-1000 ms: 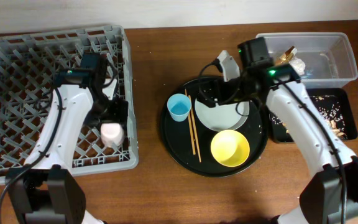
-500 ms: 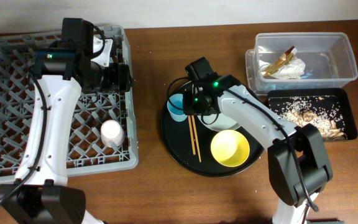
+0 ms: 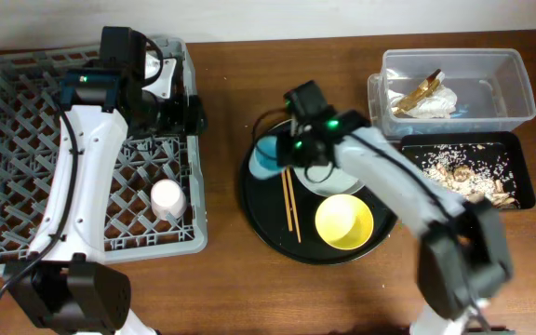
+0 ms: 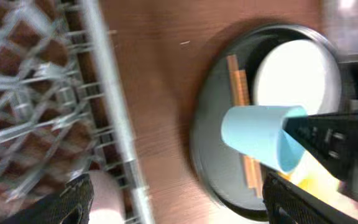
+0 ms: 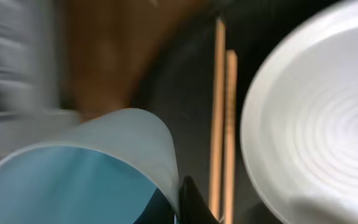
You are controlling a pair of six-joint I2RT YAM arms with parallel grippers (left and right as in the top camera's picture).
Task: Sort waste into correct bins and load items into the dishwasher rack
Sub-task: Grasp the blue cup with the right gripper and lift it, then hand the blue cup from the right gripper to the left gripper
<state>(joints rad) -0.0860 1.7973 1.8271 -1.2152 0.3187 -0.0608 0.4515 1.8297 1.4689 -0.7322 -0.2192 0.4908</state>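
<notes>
My right gripper (image 3: 287, 154) (image 5: 180, 200) is shut on the rim of the small light-blue cup (image 3: 266, 156) (image 5: 86, 168) (image 4: 260, 134), which is tilted over the left side of the round black tray (image 3: 259, 209). Beside it on that tray lie the chopsticks (image 3: 289, 200) (image 5: 222, 112), the pale grey plate (image 3: 342, 179) (image 5: 316, 118) and the yellow bowl (image 3: 344, 221). My left gripper (image 3: 189, 116) (image 4: 179, 208) stands open and empty over the right wall of the grey dishwasher rack (image 3: 26, 121). The pink cup (image 3: 167, 197) (image 4: 104, 199) stands upside down in the rack.
At the back right a clear tub (image 3: 515, 93) holds the snack wrapper (image 3: 419, 91) and white tissue (image 3: 434, 104). In front of it a shallow black tray (image 3: 521, 177) holds food scraps (image 3: 463, 172). Bare wooden table (image 3: 221, 186) separates rack and round tray.
My right arm swung from the plate to the blue cup and shut on its rim, tilting it. My left arm left the pink cup in the rack and moved to the rack's back right.
</notes>
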